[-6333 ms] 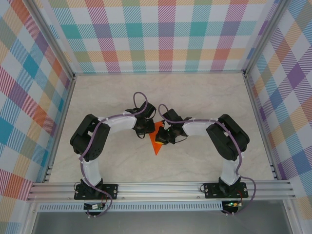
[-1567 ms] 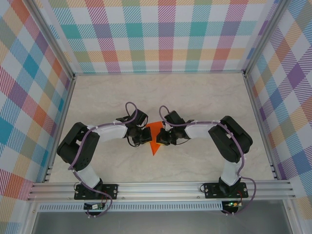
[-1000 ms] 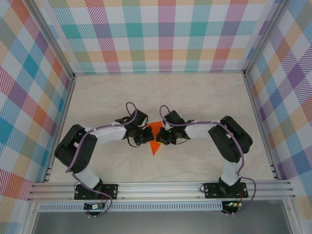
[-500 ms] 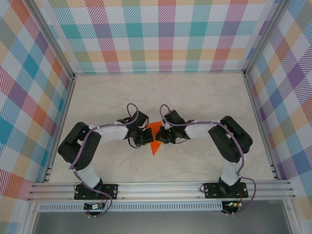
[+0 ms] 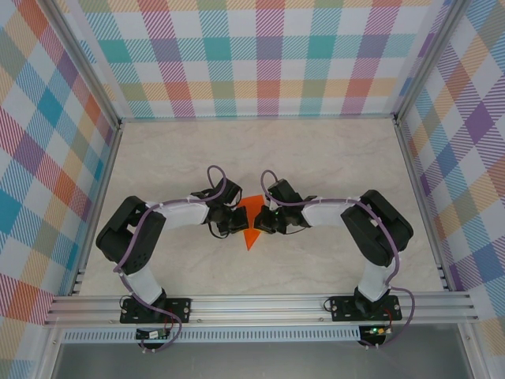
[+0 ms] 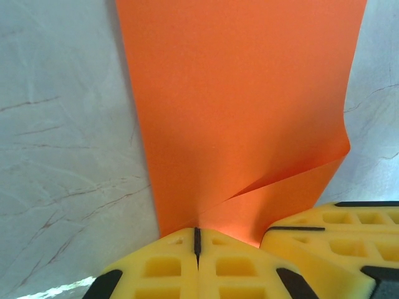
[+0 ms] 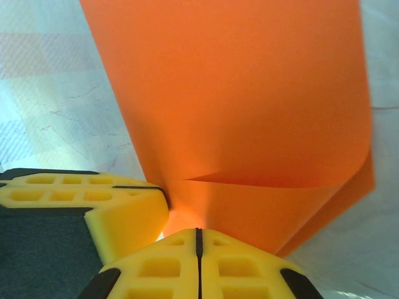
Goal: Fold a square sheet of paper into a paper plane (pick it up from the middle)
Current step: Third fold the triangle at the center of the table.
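Left wrist cam: left hand point(image 6: 197, 238) fully closed, yellow pads meeting at the seam with the orange paper sheet point(image 6: 243, 112) pinched between them. A crease fans out from the pinch point toward the right. Right hand's pads point(image 6: 290, 246) sit just beside, against the same paper edge at lower right.

Right wrist cam: right hand point(image 7: 198, 240) also clamped flat on the sheet point(image 7: 230, 93), with the left hand's pad point(image 7: 124, 218) butted up on the left. Paper curls over on itself here, with a doubled layer along its right side.

Top cam: left hand point(image 5: 239, 223) and right hand point(image 5: 262, 223) meet nose to nose mid-surface with the sheet point(image 5: 252, 235) between them. It shows as a narrow triangle, tip toward the arm bases, wide end away. Tip and lower edges are free. Can't tell whether the tip lies on the marbled surface point(image 5: 331, 158) or just over it.

Room: bare surface on every side of the paper, far half wide open. Checked wall panels point(image 5: 268, 55) and the near aluminium rail point(image 5: 260, 304) are well apart from the hands and the tip.

Hidden: from above, both hands cover the paper's side edges. The wrist cams cut off its far end at the frame top, so layer count is unclear. Purple cables point(image 5: 211, 168) loop above each wrist, near the paper, not touching it.
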Robot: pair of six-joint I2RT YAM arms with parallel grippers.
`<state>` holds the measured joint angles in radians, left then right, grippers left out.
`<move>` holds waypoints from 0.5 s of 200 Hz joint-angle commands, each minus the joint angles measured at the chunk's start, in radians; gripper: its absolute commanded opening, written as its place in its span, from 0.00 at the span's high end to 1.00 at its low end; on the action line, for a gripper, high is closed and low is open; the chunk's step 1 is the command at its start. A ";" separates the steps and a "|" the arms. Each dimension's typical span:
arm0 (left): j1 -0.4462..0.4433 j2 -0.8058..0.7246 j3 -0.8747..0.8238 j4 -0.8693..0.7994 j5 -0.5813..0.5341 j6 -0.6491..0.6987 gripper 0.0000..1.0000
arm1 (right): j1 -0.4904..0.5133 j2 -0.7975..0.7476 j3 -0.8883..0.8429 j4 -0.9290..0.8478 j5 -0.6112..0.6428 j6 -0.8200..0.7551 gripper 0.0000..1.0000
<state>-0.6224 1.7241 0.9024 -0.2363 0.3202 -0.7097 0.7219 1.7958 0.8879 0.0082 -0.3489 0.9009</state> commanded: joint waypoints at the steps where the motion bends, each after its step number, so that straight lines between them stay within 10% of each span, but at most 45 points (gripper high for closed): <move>1: -0.010 0.014 0.016 -0.029 -0.027 0.021 1.00 | -0.003 -0.013 -0.014 -0.024 0.019 -0.011 0.94; 100: -0.010 -0.012 0.013 -0.021 -0.029 0.027 0.98 | -0.003 0.009 -0.006 -0.050 0.025 -0.005 0.94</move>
<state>-0.6224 1.7241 0.9024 -0.2359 0.3202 -0.7055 0.7219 1.7962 0.8848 -0.0051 -0.3393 0.9012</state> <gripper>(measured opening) 0.040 0.058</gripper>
